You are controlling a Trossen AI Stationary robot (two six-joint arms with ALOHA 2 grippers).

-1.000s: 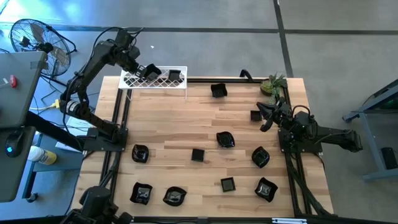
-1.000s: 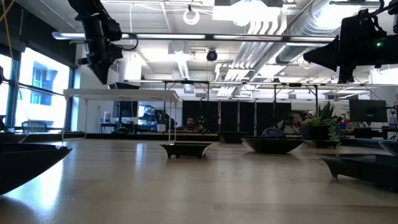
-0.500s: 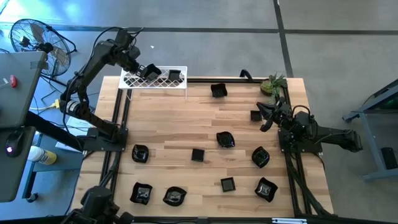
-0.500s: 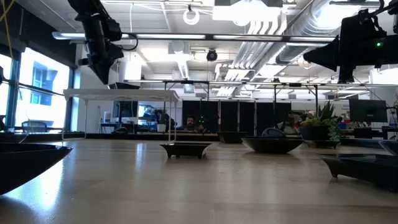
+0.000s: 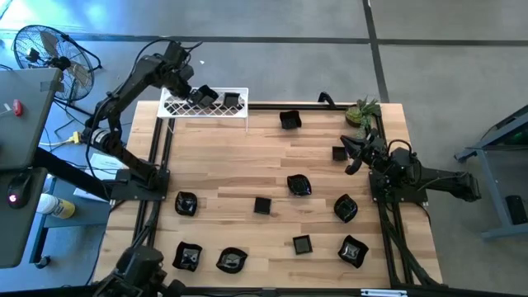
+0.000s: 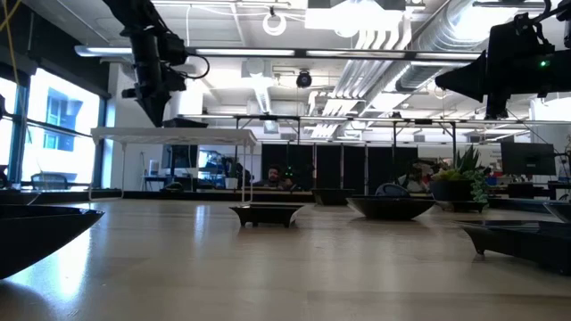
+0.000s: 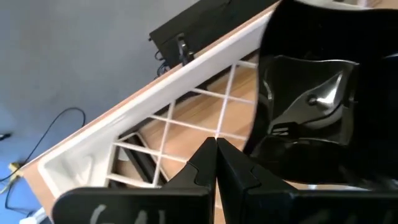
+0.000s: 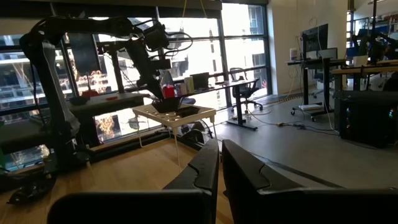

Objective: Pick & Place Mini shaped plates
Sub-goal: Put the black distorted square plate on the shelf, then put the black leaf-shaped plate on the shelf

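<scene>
Plates (image 5: 299, 185) mostly scattered on table (image 5: 247, 165), one on rack (image 5: 206, 106); left gripper (image 5: 200, 96) pinched shut, empty, just shifted over rack beside it; right gripper (image 5: 351, 157) idle, closed, so drop looks done

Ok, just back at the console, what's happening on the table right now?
The left gripper hangs over the white wire rack at the table's far left corner, jaws shut and empty, beside a black mini plate lying on the rack. The right gripper waits near the potted plant, holding nothing. About ten plates remain on the table.
</scene>
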